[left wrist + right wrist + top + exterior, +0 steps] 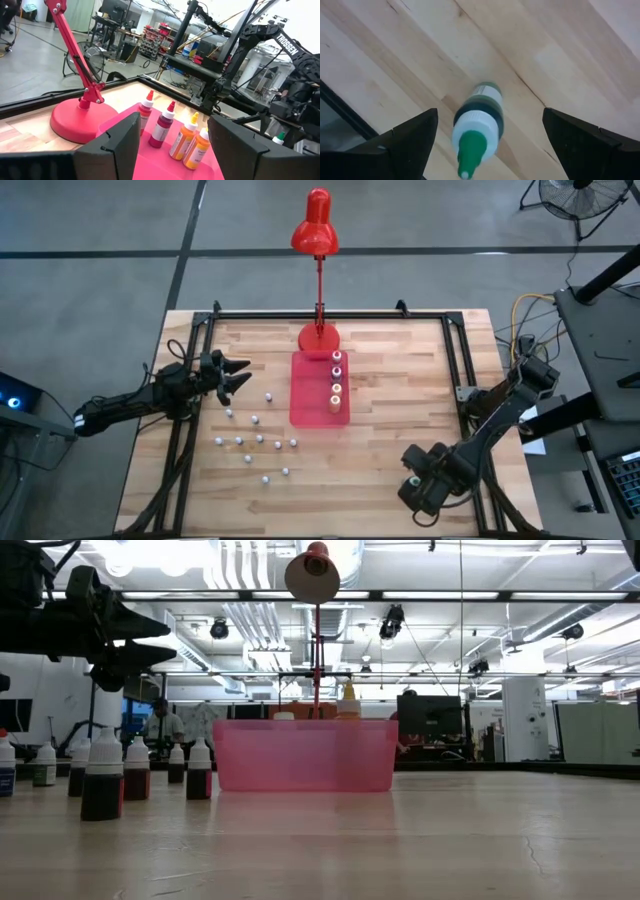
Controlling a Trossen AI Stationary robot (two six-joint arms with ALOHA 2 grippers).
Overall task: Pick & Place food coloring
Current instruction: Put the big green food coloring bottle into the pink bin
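Observation:
The teal-capped food coloring bottle (477, 120) stands upright on the wooden table. My right gripper (490, 114) hangs over it, pointing down and open, with a finger on each side and a gap to both. This gripper is near the table's near right corner (415, 485). Pink-, red-, orange- and yellow-capped bottles (172, 130) stand in a row in the red tray (310, 395). Several small whitish-capped bottles (258, 440) stand on the table to the tray's left. My left gripper (238, 375) hovers open above the table's left side and touches nothing.
A red desk lamp stands with its base (319, 336) just beyond the tray's far end, and its head (315, 225) reaches past the table's far edge. Black rails (455, 350) run along the table's sides. Bare wood lies between the tray and the right gripper.

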